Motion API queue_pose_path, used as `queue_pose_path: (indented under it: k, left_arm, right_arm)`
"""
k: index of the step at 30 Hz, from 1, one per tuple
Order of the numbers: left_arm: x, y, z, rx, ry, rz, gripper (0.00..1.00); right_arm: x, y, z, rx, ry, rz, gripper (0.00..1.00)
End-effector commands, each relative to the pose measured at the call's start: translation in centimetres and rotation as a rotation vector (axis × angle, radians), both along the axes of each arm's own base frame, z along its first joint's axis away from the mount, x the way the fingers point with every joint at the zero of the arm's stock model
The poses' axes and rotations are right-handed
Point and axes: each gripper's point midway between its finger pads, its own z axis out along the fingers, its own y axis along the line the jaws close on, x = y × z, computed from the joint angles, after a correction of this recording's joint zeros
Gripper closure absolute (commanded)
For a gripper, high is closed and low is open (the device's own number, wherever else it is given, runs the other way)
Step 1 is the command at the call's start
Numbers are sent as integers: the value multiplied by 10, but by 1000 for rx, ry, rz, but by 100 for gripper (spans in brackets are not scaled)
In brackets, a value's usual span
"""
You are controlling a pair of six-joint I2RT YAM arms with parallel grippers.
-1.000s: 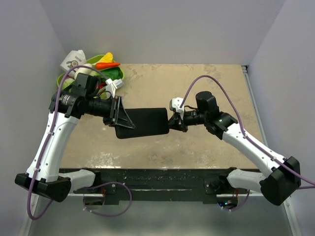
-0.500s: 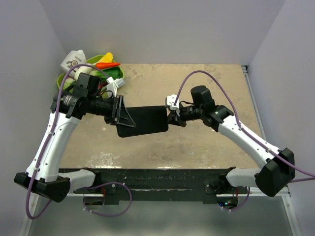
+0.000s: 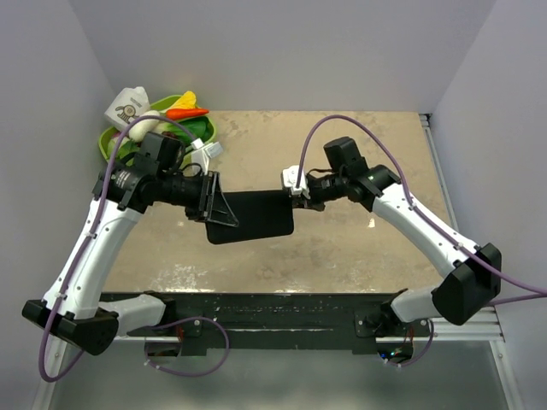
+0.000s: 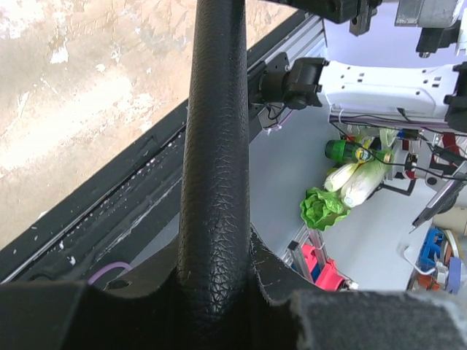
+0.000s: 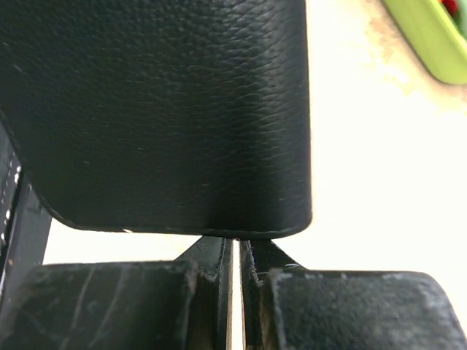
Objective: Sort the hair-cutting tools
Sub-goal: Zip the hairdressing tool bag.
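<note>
Opening step: left tool (image 3: 224,212) clamped on left edge of flat black textured rectangular case (image 3: 256,218) over beige tabletop (image 3: 359,248), right tool (image 3: 296,197) jaws together at its right edge, scissors and comb unseen, likely inside, so next open it.

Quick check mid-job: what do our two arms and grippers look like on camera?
The left arm and right arm have white links, black joints and a looping purple cable each. The left gripper and right gripper are black.
</note>
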Motion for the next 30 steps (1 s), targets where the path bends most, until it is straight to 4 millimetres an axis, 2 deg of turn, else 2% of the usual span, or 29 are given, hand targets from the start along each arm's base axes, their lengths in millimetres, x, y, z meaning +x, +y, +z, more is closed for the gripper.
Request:
queue_pose_path:
  k: [1, 4, 9, 10, 13, 15, 16, 18, 19, 21, 22, 24, 26, 30]
  left_arm:
    - [-50, -19, 11, -127, 137, -203, 100]
    - [-55, -20, 7, -124, 163, -221, 100]
    - [-62, -20, -1, -121, 199, -236, 100]
    - [-64, -19, -5, -116, 211, -239, 100]
    - [-68, -19, -9, -113, 228, -245, 100]
    - [-69, -19, -9, -120, 226, -252, 100]
    - [-70, -19, -8, -121, 227, -255, 100]
    - [-70, -21, -7, -133, 222, -260, 100]
    - [-70, -21, -8, -133, 225, -259, 100]
    - [-71, -22, -7, -140, 226, -262, 100]
    - [-71, -23, -7, -141, 226, -266, 100]
    - [-71, -24, -6, -144, 225, -269, 100]
    - [-71, -25, -7, -141, 224, -271, 100]
    - [-68, -27, -1, -151, 199, -271, 100]
  right_arm:
    - [8, 32, 71, 173, -262, 170, 100]
    - [14, 34, 72, 162, -288, 186, 100]
    - [26, 38, 84, 174, -359, 181, 100]
    - [33, 42, 96, 209, -409, 168, 100]
    - [37, 47, 108, 258, -428, 146, 100]
    - [39, 48, 109, 264, -419, 134, 100]
    - [45, 50, 117, 282, -450, 114, 100]
    - [50, 49, 114, 294, -424, 61, 100]
    - [51, 50, 121, 319, -442, 57, 100]
    - [53, 49, 118, 328, -433, 25, 100]
    - [62, 48, 130, 360, -476, -17, 100]
    - [66, 47, 124, 363, -465, -54, 100]
    - [65, 48, 129, 373, -471, -46, 100]
    - [57, 46, 122, 349, -398, -39, 87]
